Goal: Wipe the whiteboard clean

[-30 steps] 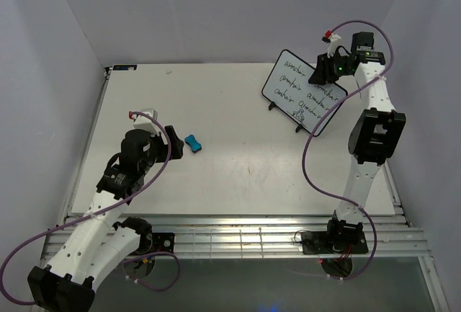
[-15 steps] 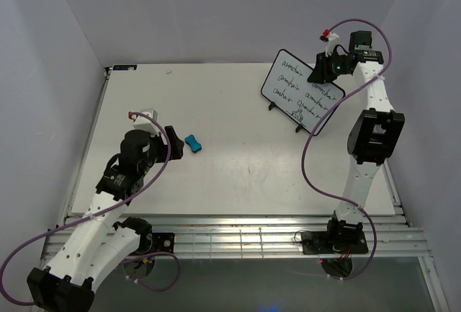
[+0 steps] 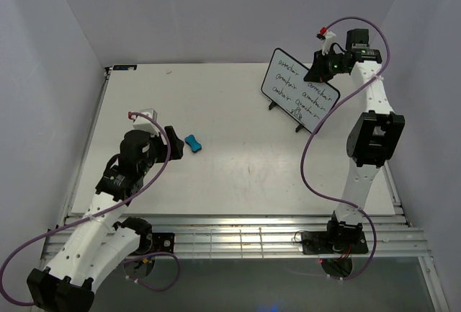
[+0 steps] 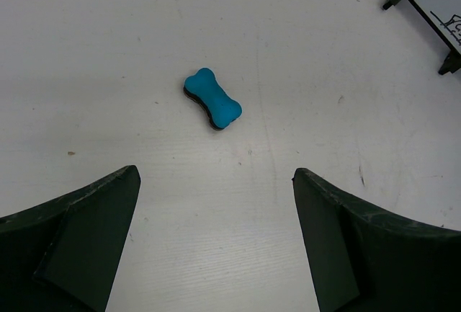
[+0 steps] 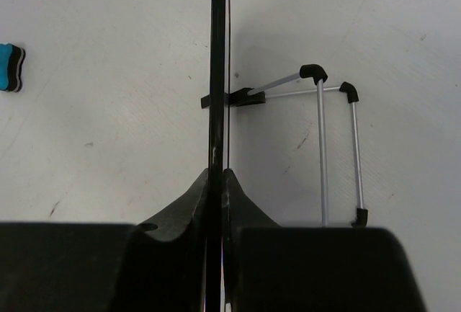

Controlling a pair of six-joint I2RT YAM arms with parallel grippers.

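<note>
Well, the right gripper point(image 5: 217, 182) has its jaws pressed tight on the top edge of the whiteboard point(image 3: 299, 90). The board stands on edge at the far right of the table point(image 3: 238, 182), with a wire stand point(image 5: 320, 110) at its back and black writing on its face. The left gripper point(image 4: 215, 175) has its jaws spread wide and holds nothing. A small blue eraser point(image 4: 212, 98) lies just ahead of it, not touching the fingers. The table is white, with pale walls around it. The right arm reaches up tall and bends over the board. The left arm is low on the left side.
</note>
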